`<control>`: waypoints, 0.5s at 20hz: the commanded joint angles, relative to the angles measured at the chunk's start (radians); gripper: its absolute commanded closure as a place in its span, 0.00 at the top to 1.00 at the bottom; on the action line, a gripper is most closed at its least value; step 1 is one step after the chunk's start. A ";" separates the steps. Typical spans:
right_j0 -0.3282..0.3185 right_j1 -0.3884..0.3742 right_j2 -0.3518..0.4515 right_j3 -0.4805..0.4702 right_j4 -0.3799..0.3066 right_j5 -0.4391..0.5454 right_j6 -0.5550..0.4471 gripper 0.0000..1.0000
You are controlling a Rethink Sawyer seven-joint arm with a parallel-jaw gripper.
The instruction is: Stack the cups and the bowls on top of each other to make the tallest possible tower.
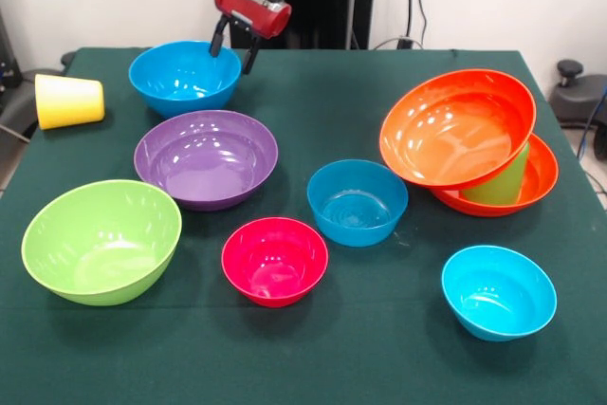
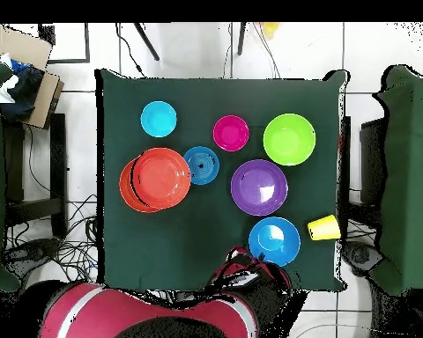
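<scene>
My gripper (image 1: pixel 234 52) hangs open at the far right rim of a large blue bowl (image 1: pixel 185 78) (image 2: pixel 274 240); I cannot tell if it touches the rim. The tower stands at the right: a tilted orange bowl (image 1: pixel 457 127) (image 2: pixel 162 177) rests on a light green cup (image 1: pixel 500 182) inside a second orange bowl (image 1: pixel 542 175) (image 2: pixel 125 194). A yellow cup (image 1: pixel 68 101) (image 2: pixel 323 228) lies on its side at the left edge. Purple (image 1: pixel 206 156), lime green (image 1: pixel 101 239), pink-red (image 1: pixel 275 260), smaller blue (image 1: pixel 358 201) and cyan (image 1: pixel 498 291) bowls sit apart, upright.
Everything stands on a dark green cloth-covered table (image 1: pixel 379 348). The yellow cup is close to the table's side edge. Bare cloth lies between the blue bowl at the back and the orange pile. Other green-covered tables stand off both sides of the table (image 2: pixel 109 255).
</scene>
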 commanded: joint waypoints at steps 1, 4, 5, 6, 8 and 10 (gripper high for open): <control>0.020 0.101 0.057 -0.161 0.092 -0.120 0.015 1.00; 0.021 0.138 0.049 -0.183 0.120 -0.156 0.010 1.00; 0.023 0.146 0.046 -0.187 0.128 -0.163 0.008 1.00; 0.023 0.151 0.046 -0.189 0.134 -0.168 0.006 1.00; 0.024 0.152 0.045 -0.187 0.139 -0.169 0.005 1.00; 0.024 0.152 0.045 -0.185 0.144 -0.171 0.004 1.00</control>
